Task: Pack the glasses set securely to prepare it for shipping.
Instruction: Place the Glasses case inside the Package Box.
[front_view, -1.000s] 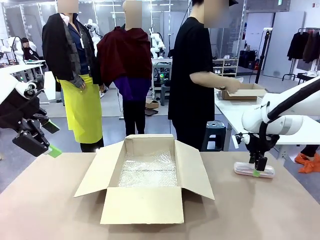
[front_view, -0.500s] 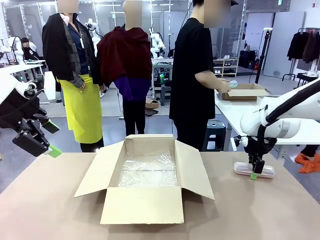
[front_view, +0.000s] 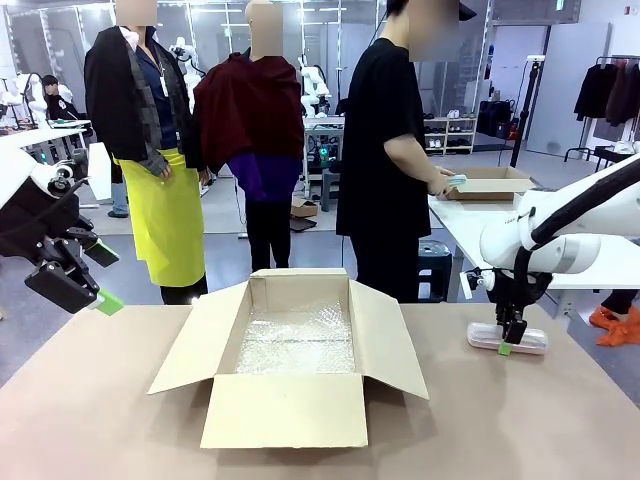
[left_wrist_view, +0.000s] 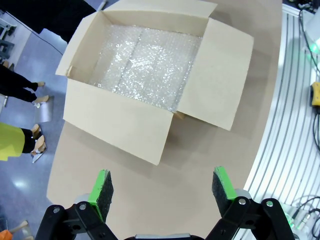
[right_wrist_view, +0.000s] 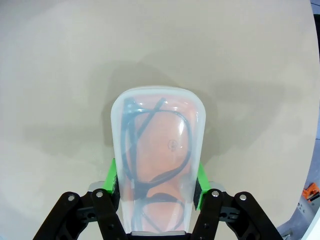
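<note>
The translucent pink glasses case (front_view: 508, 339) lies flat on the table at the right, with dark glasses showing through its lid (right_wrist_view: 157, 160). My right gripper (front_view: 508, 342) comes down on it, its green pads (right_wrist_view: 113, 180) pressed against the case's two long sides. A person in black at the far side holds a small mint green case (front_view: 456, 181) over a box on another table. My left gripper (front_view: 103, 277) hangs open above the table's left edge, nothing between its fingers (left_wrist_view: 162, 187).
An open cardboard box (front_view: 285, 410) stands mid-table, flaps spread, its floor lined with clear bubble wrap (front_view: 297, 340); from above the box (left_wrist_view: 117, 122) and wrap (left_wrist_view: 145, 60) lie ahead of the left gripper. Bare table lies between box and pink case.
My right gripper has lowered slightly and settled on the pink case. The person's hand has lowered the mint green case toward the box on the far table.
</note>
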